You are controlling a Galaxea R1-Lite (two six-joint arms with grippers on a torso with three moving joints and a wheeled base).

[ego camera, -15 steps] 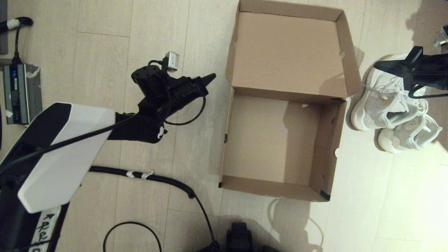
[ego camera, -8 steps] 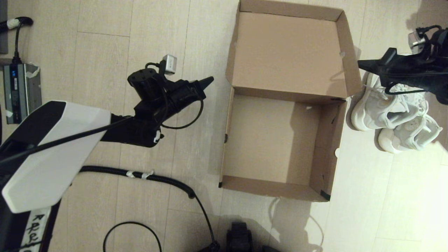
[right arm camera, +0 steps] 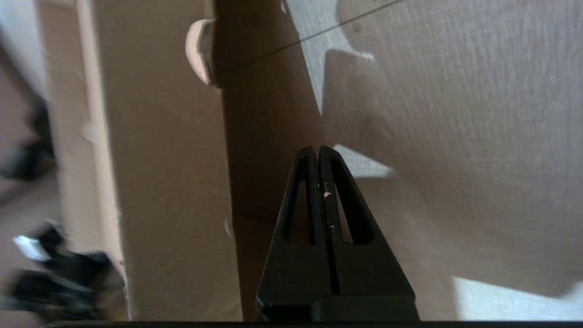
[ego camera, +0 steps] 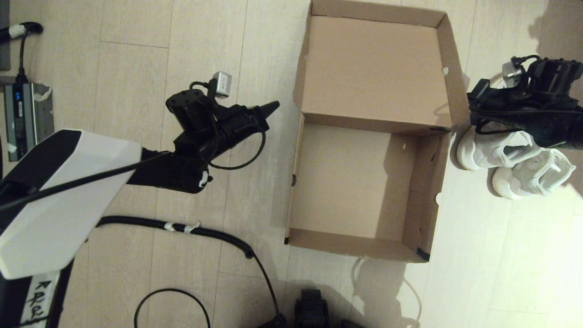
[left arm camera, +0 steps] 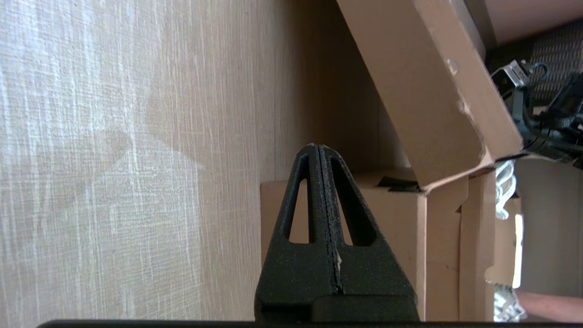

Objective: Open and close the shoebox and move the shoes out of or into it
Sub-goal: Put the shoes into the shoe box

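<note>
The brown shoebox stands open and empty on the floor, its lid folded back on the far side. Black tape marks its near corners. The white shoes sit side by side on the floor just right of the box. My right gripper hangs over the far shoe beside the lid's right corner, shut and empty; in the right wrist view the gripper points down at the floor next to the box wall. My left gripper hovers left of the box, shut and empty, with its tip facing the box side.
A grey power unit lies at the far left. A black corrugated cable runs across the floor in front of the box's left side. A dark piece of the robot's base shows at the bottom edge.
My right gripper has come down lower above the shoes, with only a small shift sideways. The left arm has barely shifted. Box and shoes have not moved.
</note>
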